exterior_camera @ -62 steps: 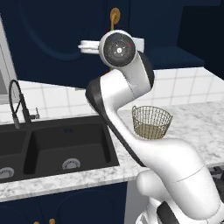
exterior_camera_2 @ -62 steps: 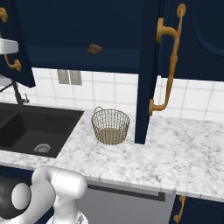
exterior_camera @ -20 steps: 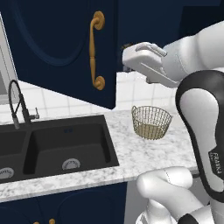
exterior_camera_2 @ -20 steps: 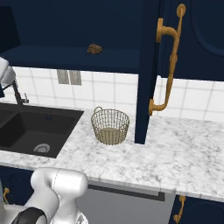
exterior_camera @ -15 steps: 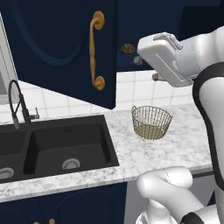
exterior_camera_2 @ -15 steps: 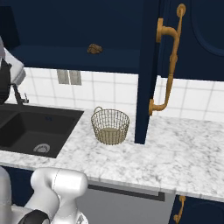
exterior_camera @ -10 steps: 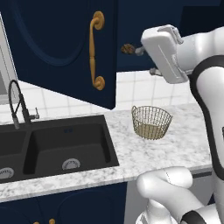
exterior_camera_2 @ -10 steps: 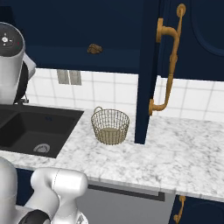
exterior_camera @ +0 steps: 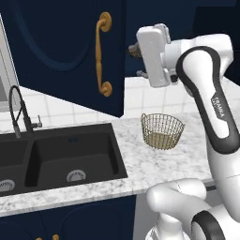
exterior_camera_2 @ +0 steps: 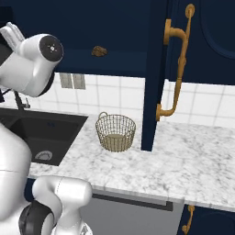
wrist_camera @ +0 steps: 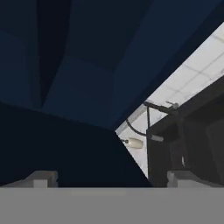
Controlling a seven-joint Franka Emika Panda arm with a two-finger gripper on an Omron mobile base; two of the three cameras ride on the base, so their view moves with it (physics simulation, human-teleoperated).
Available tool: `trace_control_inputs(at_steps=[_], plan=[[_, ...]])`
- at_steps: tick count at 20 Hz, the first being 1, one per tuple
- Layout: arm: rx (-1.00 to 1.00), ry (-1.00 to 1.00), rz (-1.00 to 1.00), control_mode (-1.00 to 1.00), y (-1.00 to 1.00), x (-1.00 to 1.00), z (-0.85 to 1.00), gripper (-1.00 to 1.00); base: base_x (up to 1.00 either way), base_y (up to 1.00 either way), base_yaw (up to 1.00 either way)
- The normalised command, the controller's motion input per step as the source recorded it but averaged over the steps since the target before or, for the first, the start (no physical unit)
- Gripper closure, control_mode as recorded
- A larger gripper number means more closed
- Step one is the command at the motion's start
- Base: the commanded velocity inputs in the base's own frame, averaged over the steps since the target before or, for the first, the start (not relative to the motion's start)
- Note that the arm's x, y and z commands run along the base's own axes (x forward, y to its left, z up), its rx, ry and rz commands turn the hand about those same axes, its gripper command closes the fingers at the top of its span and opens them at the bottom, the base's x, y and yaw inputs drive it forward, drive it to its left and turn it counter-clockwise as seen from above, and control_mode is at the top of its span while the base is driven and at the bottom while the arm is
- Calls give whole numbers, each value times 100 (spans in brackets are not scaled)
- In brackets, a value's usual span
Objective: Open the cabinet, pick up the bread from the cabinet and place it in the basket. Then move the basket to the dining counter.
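Both doors of the navy cabinet (exterior_camera: 61,51) stand open, the left with its brass handle (exterior_camera: 104,54), the right (exterior_camera_2: 158,73) seen edge-on. The small brown bread (exterior_camera_2: 99,51) lies on the cabinet shelf. Below it the tan wire basket (exterior_camera: 162,131) (exterior_camera_2: 115,132) stands on the marble counter, nothing in it. My gripper (exterior_camera: 137,61) (wrist_camera: 113,179) hangs at shelf height in front of the opening, pointing left toward the left door. It is open, with nothing between its fingertips (wrist_camera: 41,178). The dining counter is out of view.
A black double sink (exterior_camera: 70,154) with a black faucet (exterior_camera: 18,112) is set in the marble counter (exterior_camera_2: 183,156) left of the basket. White tile backs the counter. My own arm (exterior_camera_2: 32,64) fills the left of the right base view.
The left door has swung wider open than 3.1 s ago. Since then the hand has left the handle, moved right and rolled in front of the cabinet opening. Basket and bread have not moved.
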Motion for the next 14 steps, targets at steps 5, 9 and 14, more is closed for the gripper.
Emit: trace_control_inputs(at_steps=[5, 9, 14], plan=[[21, 22, 23, -100, 87, 70, -8, -100, 0, 0, 0], [14, 10, 29, -100, 96, 10, 0, -100, 0, 0, 0], [4, 4, 28, -100, 100, -85, 0, -100, 0, 0, 0]])
